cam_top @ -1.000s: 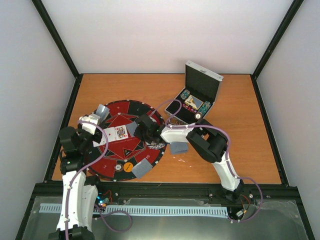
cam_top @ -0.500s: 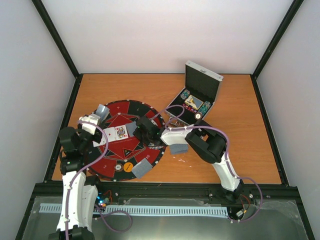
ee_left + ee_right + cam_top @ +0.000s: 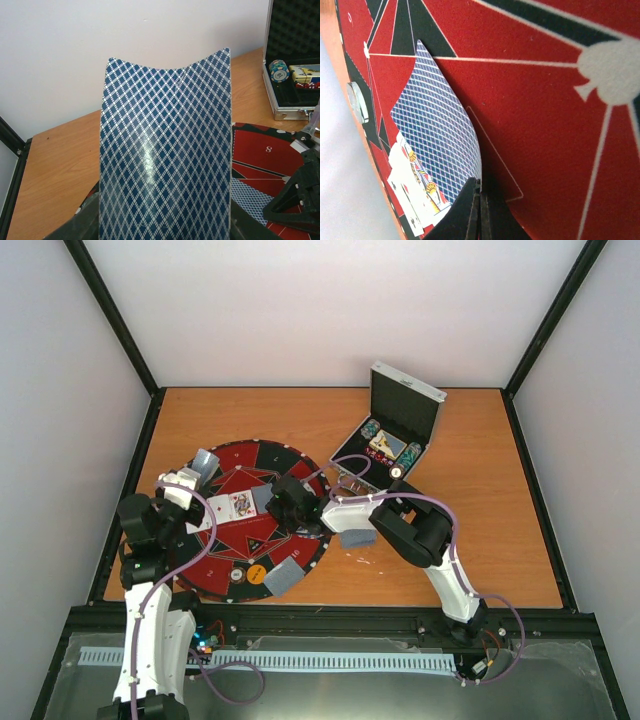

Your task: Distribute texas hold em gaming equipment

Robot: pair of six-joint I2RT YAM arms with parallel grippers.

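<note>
Over the round mat (image 3: 255,540), the right claw (image 3: 480,202) is pinching the edge of a blue-backed card (image 3: 435,140) that is curling up near the mat's middle, just beside a face-up card (image 3: 415,187). At the mat's far left rim, the left claw (image 3: 192,476) is gripping a second card (image 3: 165,150), which is bowing upright between its fingers.

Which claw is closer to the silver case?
Right. The right claw, pinching a card, is over the mat's middle, left of the case; the left claw holds another card at the mat's far-left edge.
</note>
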